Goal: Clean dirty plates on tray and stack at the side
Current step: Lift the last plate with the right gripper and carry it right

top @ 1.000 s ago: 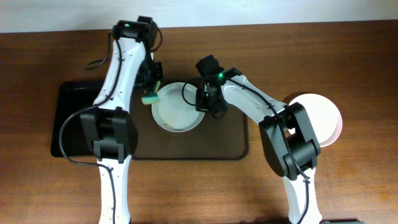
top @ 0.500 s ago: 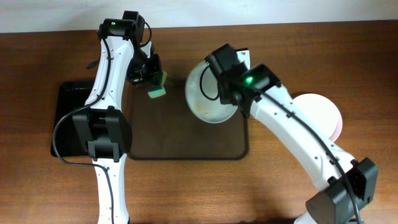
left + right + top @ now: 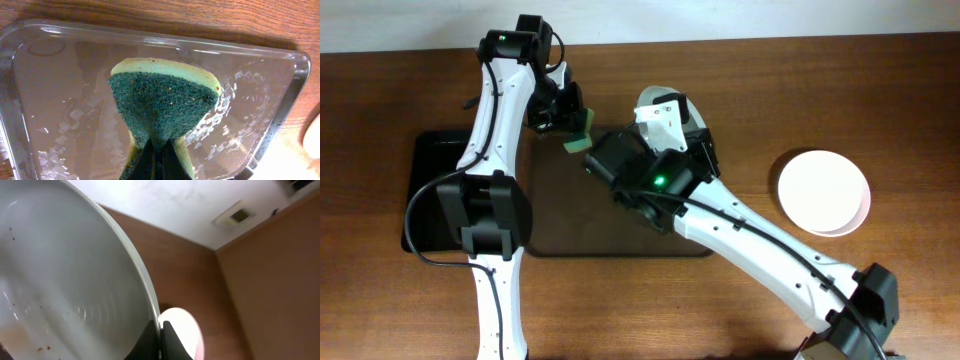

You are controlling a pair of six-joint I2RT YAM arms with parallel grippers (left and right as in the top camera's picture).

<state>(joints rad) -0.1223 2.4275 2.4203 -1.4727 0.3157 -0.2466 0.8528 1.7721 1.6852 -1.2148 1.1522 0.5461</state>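
Note:
My left gripper is shut on a green and yellow sponge. It holds the sponge above the far left part of the dark brown tray, whose wet surface shows in the left wrist view. My right gripper is shut on the rim of a pale plate with small brown specks. The plate is lifted and tilted steeply on edge. In the overhead view only a sliver of this plate shows behind the raised right arm. A white plate lies on the table at the right.
A smaller black tray lies left of the brown tray. The white plate at the right sits on another with a pinkish edge, and it also shows in the right wrist view. The raised right arm hides the tray's middle.
My right gripper has lifted the plate off the tray and tipped it on edge, with the arm now high above the tray. My left gripper has moved the sponge slightly to the right and farther away.

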